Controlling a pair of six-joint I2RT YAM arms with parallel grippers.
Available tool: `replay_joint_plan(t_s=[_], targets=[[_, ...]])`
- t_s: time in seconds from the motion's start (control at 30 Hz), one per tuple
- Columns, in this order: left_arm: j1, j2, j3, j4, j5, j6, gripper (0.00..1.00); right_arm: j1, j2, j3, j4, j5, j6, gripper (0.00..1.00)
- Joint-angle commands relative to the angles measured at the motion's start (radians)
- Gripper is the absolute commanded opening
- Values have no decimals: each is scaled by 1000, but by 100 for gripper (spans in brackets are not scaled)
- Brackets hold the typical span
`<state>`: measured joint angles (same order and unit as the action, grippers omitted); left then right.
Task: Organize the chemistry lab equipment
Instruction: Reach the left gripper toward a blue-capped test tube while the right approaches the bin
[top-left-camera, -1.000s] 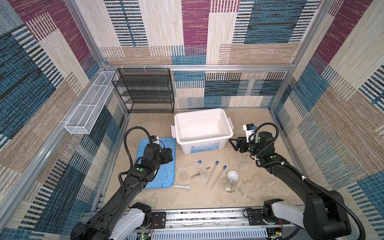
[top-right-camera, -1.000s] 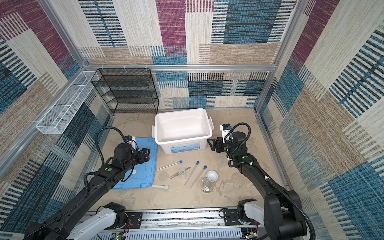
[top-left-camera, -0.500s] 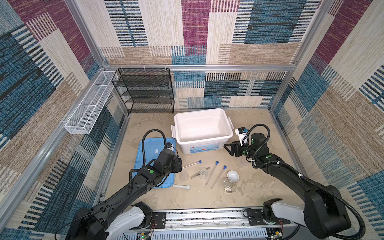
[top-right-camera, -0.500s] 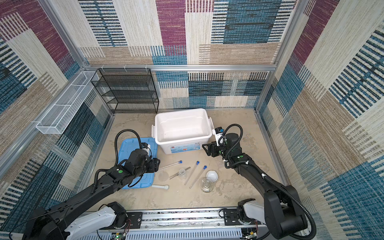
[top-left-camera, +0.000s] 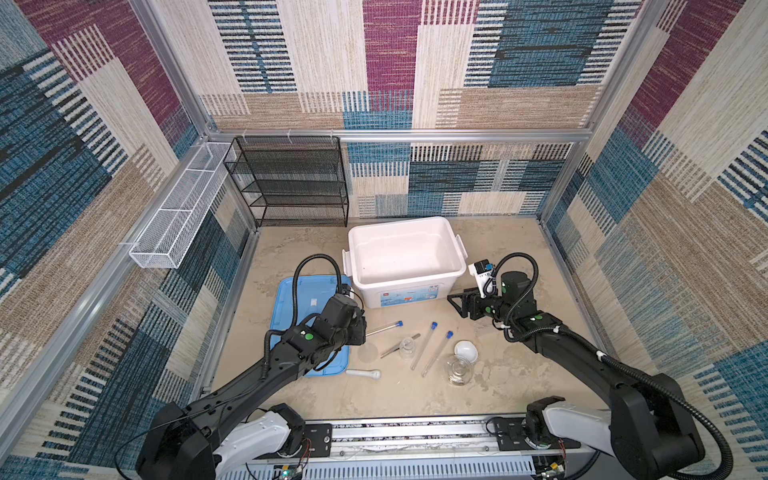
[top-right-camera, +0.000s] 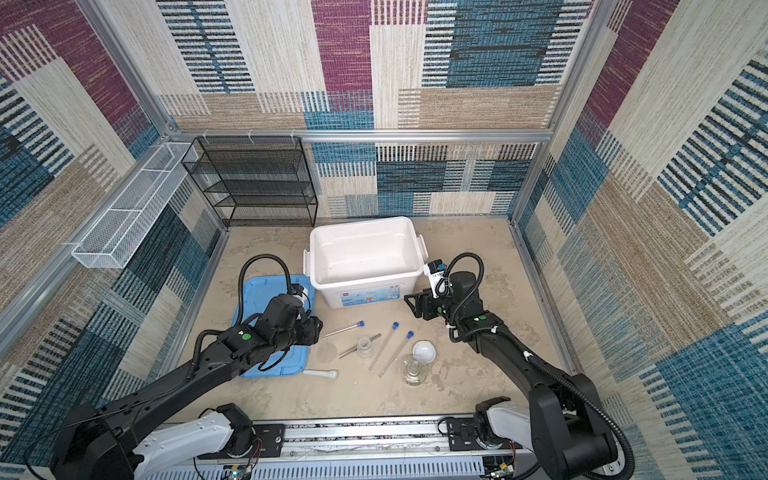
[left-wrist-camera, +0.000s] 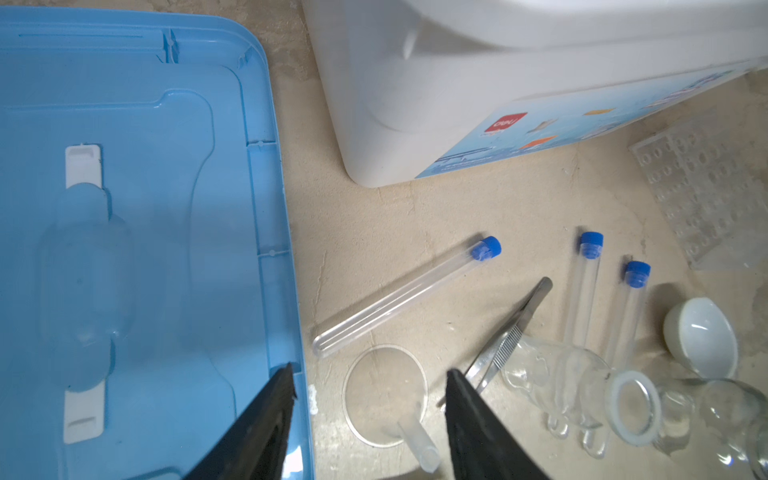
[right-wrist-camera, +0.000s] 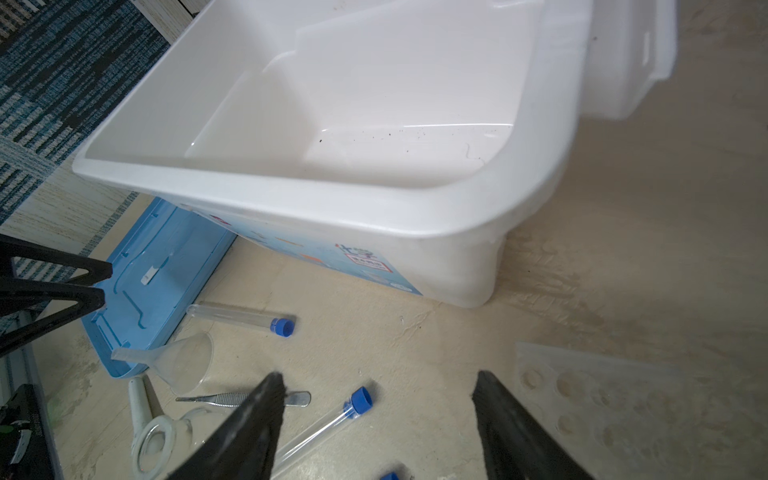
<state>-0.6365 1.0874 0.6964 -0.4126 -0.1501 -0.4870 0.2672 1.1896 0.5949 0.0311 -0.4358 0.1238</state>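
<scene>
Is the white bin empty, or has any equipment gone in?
Empty. The white bin shows a bare floor in both top views and the right wrist view, apart from dark specks; its blue lid lies beside it.

We've got three clear, blue-capped test tubes (top-left-camera: 424, 347), a white bowl (top-left-camera: 466, 348), a white pestle (top-left-camera: 363, 373), silver tweezers (left-wrist-camera: 519, 320). We see the white bin (top-left-camera: 370, 291), its light-blue lid (left-wrist-camera: 145, 208), a black wire rack (top-left-camera: 291, 183), walls (top-left-camera: 395, 62) patchworked in striped blue, magenta, beige.

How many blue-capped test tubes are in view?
3, all lying flat before the white bin. The left test tube sits near the blue lid; the middle test tube and right test tube lie side by side between the tweezers and white bowl. None seems hidden.
</scene>
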Motion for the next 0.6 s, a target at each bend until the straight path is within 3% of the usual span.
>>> replay_joint_plan(t_s=[0.0,0.57], targets=[[0,18,13,-35,27,52,60,1,-6,-2,21,2,-18,74],[12,217,69,20,110,188,51,18,-63,-86,70,-32,54,72]])
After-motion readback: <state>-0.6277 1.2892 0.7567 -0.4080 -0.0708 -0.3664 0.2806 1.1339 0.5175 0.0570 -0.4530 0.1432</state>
